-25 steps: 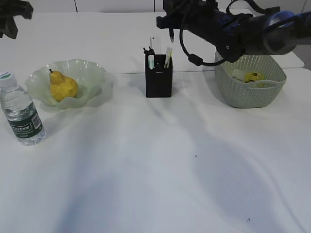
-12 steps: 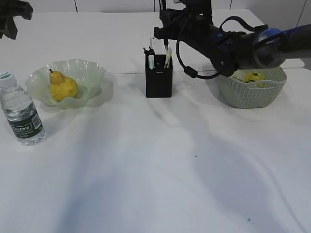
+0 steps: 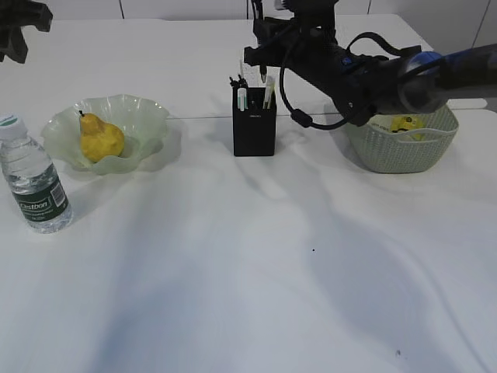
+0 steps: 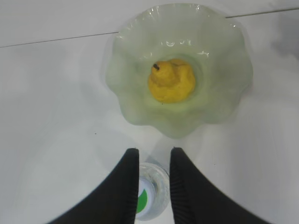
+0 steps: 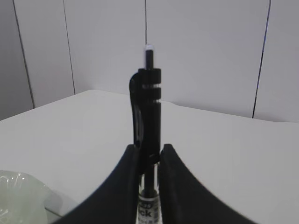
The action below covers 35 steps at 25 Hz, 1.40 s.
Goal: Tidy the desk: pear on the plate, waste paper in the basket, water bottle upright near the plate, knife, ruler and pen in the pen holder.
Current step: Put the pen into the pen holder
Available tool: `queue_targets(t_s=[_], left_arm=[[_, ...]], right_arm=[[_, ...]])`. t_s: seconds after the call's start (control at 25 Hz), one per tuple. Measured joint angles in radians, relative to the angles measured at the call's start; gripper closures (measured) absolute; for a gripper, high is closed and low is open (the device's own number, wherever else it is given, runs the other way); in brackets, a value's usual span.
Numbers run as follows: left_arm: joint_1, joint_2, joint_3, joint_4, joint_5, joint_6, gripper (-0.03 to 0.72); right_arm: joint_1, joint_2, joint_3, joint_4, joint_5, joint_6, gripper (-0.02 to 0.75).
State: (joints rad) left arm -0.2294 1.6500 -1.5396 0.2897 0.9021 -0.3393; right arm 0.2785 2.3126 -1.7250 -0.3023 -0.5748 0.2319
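My right gripper is shut on a black pen, held upright just above the black pen holder. Several items stand in the holder, among them the clear ruler; I cannot single out a knife. The yellow pear lies in the green wavy plate. The water bottle stands upright to the plate's front left. My left gripper hangs open high above it, not touching. Yellow waste paper lies in the sage basket.
The right arm reaches across from the right, over the basket's left rim. A seam in the white desk runs behind the plate and holder. The broad front of the desk is bare white surface.
The right arm has swung left and down, bringing the pen from above and right of the holder to just over its opening. The left gripper and the other objects have not moved.
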Motion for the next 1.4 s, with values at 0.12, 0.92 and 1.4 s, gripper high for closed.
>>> queue_targets(t_s=[0.12, 0.92, 1.4], left_arm=[[0.000, 0.000, 0.000, 0.000, 0.000, 0.000, 0.531], [0.000, 0.000, 0.000, 0.011, -0.004, 0.000, 0.531], [0.000, 0.000, 0.000, 0.029, -0.005, 0.000, 0.531]], right_arm=[[0.000, 0.011, -0.005, 0.000, 0.000, 0.000, 0.633], [0.000, 0.063, -0.005, -0.004, -0.011, 0.001, 0.632], [0.000, 0.064, -0.005, -0.009, -0.011, 0.001, 0.589]])
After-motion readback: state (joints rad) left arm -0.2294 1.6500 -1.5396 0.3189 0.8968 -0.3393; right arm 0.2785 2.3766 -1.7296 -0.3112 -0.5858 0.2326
